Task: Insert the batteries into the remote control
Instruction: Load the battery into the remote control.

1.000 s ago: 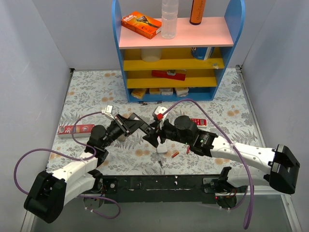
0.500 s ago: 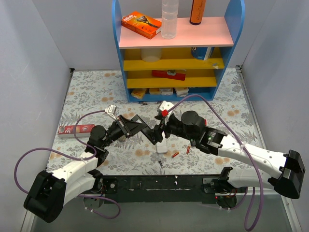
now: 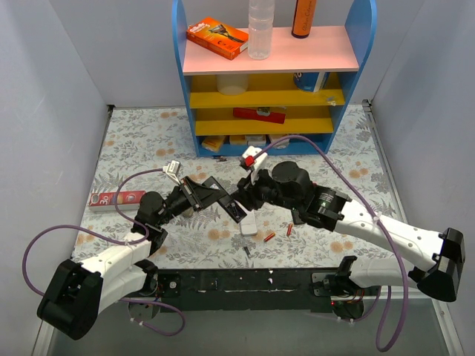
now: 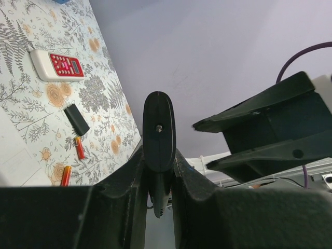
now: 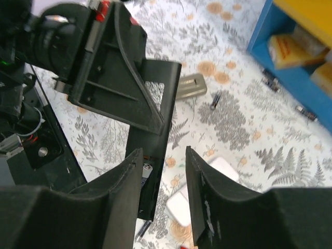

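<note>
Since a second ago: right wrist swung up the table, forearm stretched out; left arm scarcely shifted. At left, left gripper (image 4: 158,158) clamped on the black remote control (image 5: 158,98), held off the table, labelled back facing the right wrist camera. Next, right gripper (image 5: 163,153) spread apart, straddling that remote's lower end, contact unclear. Just below, white remote (image 3: 249,225) flat on the floral table (image 3: 133,133). Right of it, two red-orange batteries (image 3: 269,237) lying loose, apart from all fingers.
</note>
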Tool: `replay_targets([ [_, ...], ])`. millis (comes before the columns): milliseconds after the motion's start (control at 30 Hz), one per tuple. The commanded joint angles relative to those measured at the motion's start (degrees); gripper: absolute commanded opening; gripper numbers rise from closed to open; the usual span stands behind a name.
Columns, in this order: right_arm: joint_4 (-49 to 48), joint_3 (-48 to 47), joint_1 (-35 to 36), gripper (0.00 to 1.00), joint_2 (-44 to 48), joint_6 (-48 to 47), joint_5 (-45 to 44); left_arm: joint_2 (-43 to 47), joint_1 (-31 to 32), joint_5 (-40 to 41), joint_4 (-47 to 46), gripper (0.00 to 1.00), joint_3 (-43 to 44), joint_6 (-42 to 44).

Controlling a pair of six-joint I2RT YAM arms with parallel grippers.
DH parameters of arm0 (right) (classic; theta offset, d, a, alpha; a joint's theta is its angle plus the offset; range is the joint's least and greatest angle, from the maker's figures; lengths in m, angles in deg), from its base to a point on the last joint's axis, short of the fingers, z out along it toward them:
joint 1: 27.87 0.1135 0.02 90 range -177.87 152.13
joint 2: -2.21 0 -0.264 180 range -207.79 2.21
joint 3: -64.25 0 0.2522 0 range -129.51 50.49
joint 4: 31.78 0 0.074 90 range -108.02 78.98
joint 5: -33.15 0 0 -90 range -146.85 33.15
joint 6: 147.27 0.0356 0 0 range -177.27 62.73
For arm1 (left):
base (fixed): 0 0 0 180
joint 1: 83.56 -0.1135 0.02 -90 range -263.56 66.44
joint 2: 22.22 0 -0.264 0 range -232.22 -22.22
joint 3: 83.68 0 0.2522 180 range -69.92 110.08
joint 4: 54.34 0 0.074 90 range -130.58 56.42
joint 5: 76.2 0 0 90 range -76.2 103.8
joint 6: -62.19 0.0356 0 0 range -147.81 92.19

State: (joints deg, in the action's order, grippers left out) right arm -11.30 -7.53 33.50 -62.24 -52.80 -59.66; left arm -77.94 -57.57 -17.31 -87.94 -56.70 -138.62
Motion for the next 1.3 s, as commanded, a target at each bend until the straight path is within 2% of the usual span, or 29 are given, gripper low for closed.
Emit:
replay_targets([
  [0, 5.93, -3.5, 0.07, 0.43, -2.17, 5.63, -1.59, 0.27, 0.1, -0.62, -1.78, 0.0, 2.34, 0.59],
  [133, 6.64, -4.03, -0.02, 0.35, -3.23, 8.27, -0.62, 0.26, 0.1, -0.53, -1.87, 0.0, 2.43, 0.5],
  [533, 5.06, -3.77, -0.02, 0.34, -3.76, 9.15, 1.14, -0.52, 0.11, -0.53, -1.95, 0.0, 2.78, 0.68],
  [800, 4.01, -2.72, -0.02, 0.34, -2.44, 7.31, -4.04, -0.79, 0.1, -0.79, -1.78, 0.0, 3.05, 0.41],
  [900, 1.46, -1.4, -0.02, 0.37, -0.69, 3.1, -2.82, -1.23, 0.1, -1.49, -1.86, 0.0, 2.96, 0.33],
  [1033, -3.46, 1.76, -0.01, 0.46, 3.61, -6.56, 3.49, -1.84, 0.1, -2.55, -2.65, 0.0, 3.05, 0.15],
  [1100, -3.99, 2.47, -0.02, 0.49, 4.94, -14.11, 7.01, -1.84, 0.19, -3.42, -2.83, 0.0, 3.31, 0.24],
  [1167, -3.04, 2.39, -0.02, 0.56, 5.91, -21.3, 11.5, -2.02, 0.1, -4.56, -3.01, 0.0, 3.66, 0.41],
  [1267, -1.01, 2.3, -0.02, 0.63, 6.35, -27.57, 16.07, -2.19, 0.1, -5.62, -2.92, 0.0, 4.54, 0.76],
])
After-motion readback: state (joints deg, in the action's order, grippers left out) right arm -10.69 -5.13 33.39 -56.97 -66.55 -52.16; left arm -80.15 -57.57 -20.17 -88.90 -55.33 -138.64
